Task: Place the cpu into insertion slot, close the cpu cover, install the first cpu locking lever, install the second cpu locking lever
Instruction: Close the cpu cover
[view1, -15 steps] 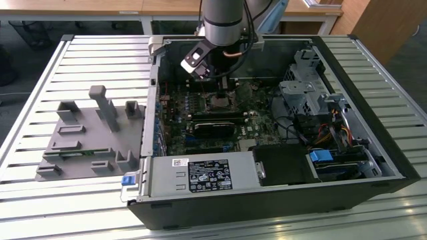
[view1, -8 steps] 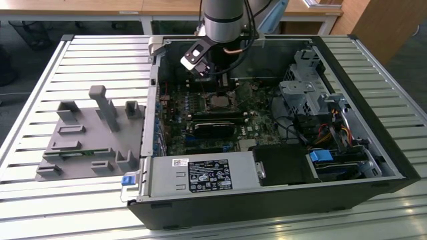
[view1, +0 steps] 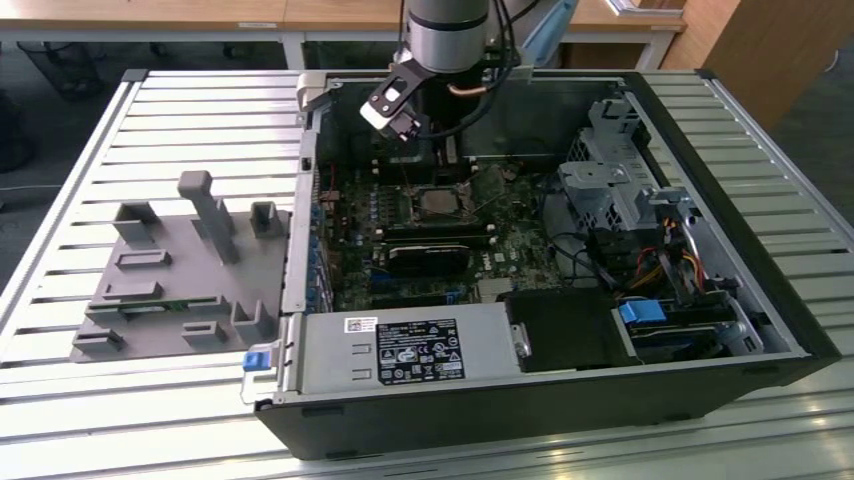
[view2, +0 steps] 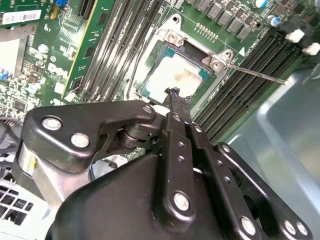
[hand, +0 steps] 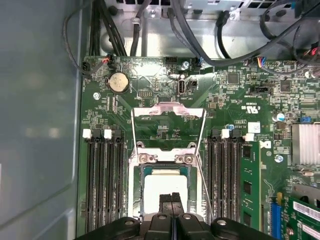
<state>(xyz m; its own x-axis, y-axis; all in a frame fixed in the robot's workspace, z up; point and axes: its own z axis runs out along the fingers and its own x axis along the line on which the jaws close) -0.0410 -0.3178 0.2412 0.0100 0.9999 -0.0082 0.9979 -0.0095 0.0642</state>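
In both wrist views the cpu (view2: 176, 79) (hand: 152, 185), just ahead of the end effector (view2: 173, 95) (hand: 172, 199), is washed to near white by glare. In the exterior view the table (view1: 134, 420) is lit brightly and its slats are sheened. The interior of the computer case (view1: 534, 410) beneath the end effector is left in shade.

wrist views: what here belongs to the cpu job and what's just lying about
Job in hand:
gripper, just above the cpu
cpu, lying in the slot
slot
cover, open
lever

Lying about:
grey holder block
power supply box
memory slots
coin battery
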